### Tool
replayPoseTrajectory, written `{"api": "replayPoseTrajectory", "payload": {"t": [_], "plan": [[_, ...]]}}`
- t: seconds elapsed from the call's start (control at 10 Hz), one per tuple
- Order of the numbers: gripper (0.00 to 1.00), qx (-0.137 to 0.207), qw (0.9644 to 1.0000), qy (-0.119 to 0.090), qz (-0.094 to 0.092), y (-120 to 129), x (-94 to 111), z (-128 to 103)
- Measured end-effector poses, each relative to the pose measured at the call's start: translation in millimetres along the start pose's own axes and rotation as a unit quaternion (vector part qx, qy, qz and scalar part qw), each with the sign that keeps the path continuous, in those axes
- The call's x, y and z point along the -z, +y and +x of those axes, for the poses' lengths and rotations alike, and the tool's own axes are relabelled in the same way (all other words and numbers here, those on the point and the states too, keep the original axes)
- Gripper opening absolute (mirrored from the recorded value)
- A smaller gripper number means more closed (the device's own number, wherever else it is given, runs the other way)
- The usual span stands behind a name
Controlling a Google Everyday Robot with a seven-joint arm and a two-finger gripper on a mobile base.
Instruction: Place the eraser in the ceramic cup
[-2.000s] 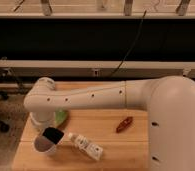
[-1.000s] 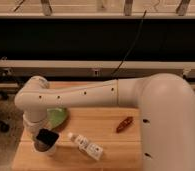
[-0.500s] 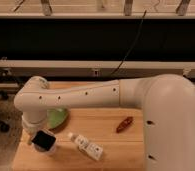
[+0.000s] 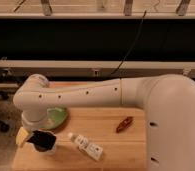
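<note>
Down at the table's left, the gripper (image 4: 41, 141) hangs over the ceramic cup (image 4: 47, 147), its grip unreadable. Nearby, the white bottle (image 4: 86, 146) has an illegible label.

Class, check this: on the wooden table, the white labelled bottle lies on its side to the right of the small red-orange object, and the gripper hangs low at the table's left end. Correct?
Not quite. The camera view shows the white labelled bottle lying to the left of the small red-orange object, not to its right. The rest holds: the bottle is on its side on the wooden table, and the gripper hangs low at the left end.
</note>
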State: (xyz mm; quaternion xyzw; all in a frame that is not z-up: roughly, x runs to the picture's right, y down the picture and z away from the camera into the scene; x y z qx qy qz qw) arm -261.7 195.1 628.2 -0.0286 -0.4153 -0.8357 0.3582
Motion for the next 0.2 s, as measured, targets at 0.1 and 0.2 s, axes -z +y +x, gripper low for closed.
{"api": "replayPoseTrajectory", "payload": {"t": [0.1,0.2], "plan": [[0.8,-0.002,1.0,0.002,-0.001,3.5,5.8,1.0],[0.8,-0.003,1.0,0.003,0.002,7.8,11.0,1.3]]}}
